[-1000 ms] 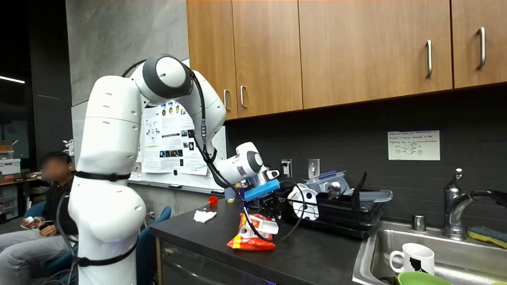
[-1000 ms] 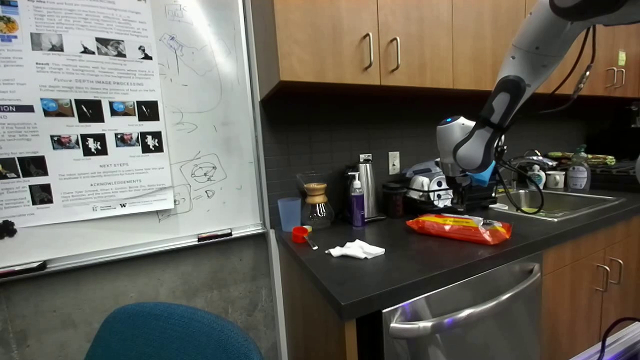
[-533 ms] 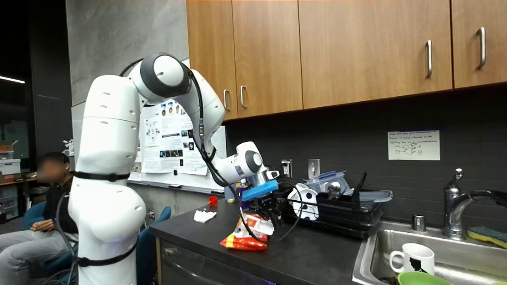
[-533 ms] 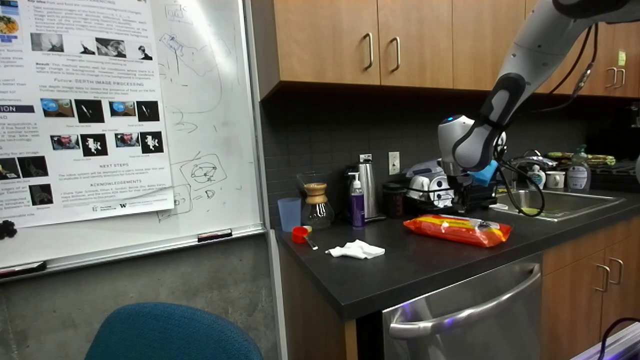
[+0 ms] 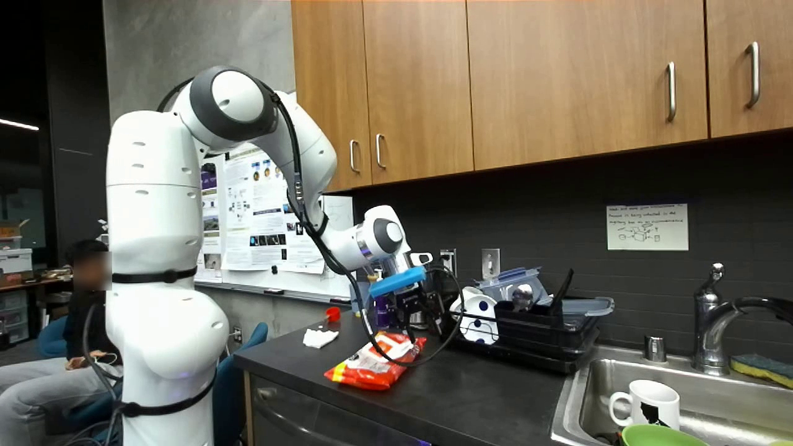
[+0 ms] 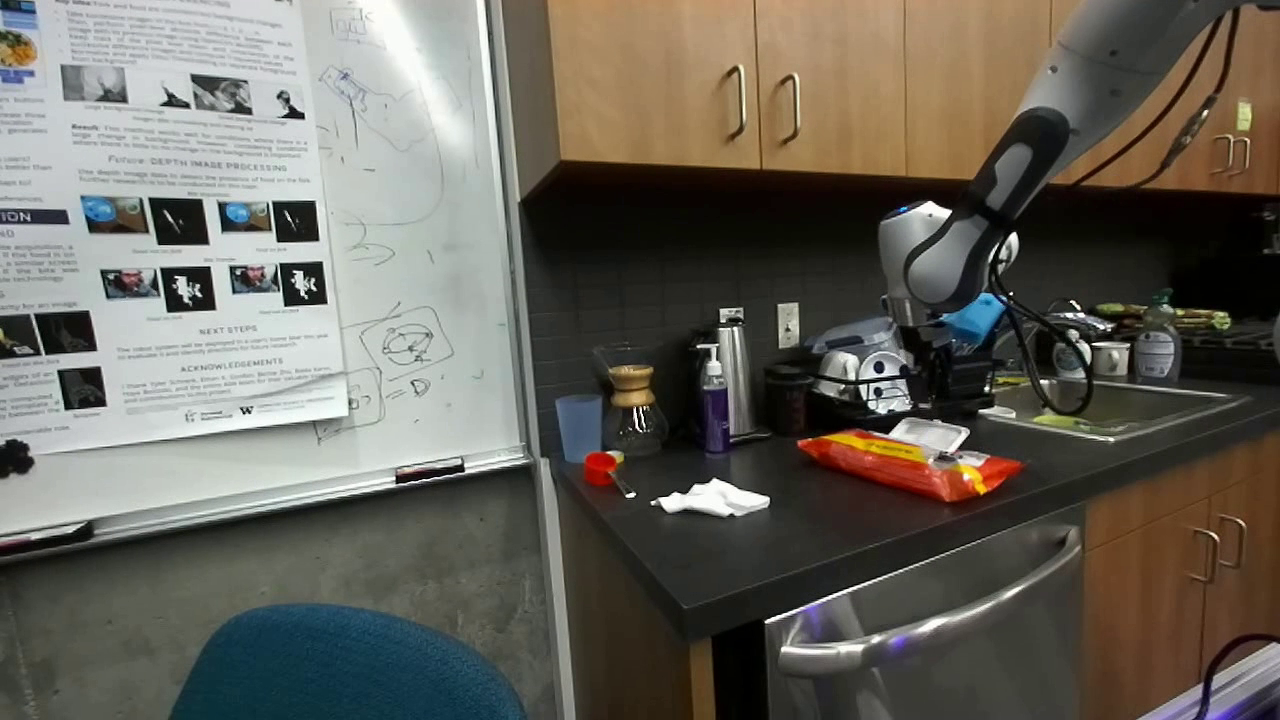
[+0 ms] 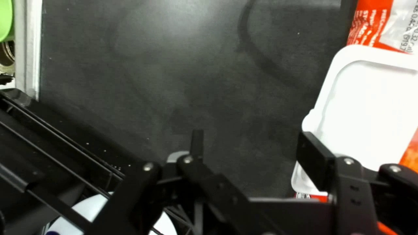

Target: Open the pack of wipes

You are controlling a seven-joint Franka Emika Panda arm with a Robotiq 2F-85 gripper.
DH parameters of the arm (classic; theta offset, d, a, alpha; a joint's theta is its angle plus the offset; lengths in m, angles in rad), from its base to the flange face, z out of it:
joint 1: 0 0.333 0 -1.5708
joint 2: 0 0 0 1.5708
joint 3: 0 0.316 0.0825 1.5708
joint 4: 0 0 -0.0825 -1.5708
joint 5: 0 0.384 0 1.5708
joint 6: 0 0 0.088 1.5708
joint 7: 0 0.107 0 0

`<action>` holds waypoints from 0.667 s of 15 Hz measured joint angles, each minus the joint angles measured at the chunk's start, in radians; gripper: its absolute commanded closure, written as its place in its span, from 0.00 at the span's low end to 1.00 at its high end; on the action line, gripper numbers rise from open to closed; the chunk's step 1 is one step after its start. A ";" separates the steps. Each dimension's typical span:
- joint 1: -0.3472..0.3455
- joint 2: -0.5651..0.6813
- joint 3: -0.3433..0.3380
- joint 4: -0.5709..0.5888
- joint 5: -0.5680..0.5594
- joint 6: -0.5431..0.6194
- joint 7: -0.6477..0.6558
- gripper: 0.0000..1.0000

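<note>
The orange-red pack of wipes [image 5: 365,370] lies on the dark counter, and both exterior views show it. Its white lid [image 6: 930,434] stands tilted up from the pack's face. In the wrist view that lid [image 7: 369,107] fills the right side, with red wrapper [image 7: 372,24] beyond it. My gripper [image 7: 253,147] is open, its fingers far apart with only countertop seen between them. The right finger [image 7: 315,160] overlaps the lid's edge in that view; whether they touch, I cannot tell. In an exterior view the gripper [image 5: 426,328] is at the pack's far end, by the dish rack.
A black dish rack [image 5: 526,341] holding a white, dark-spotted item [image 5: 479,316] stands close beside the gripper. Farther along is the sink [image 5: 585,396] with a mug. A crumpled white wipe [image 6: 712,498], a red scoop [image 6: 600,468] and a purple bottle [image 6: 715,410] occupy the counter's other end.
My gripper has opened and risen as the arm drew back. In an exterior view the pack has slid and turned a little leftward, and its raised white lid has come into sight.
</note>
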 measured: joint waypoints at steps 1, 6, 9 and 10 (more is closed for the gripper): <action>0.003 -0.019 0.003 -0.002 0.011 -0.024 0.000 0.00; 0.015 -0.103 0.019 -0.015 0.060 -0.131 0.000 0.00; 0.018 -0.135 0.028 -0.023 0.087 -0.178 0.000 0.00; 0.019 -0.145 0.030 -0.024 0.093 -0.192 0.000 0.00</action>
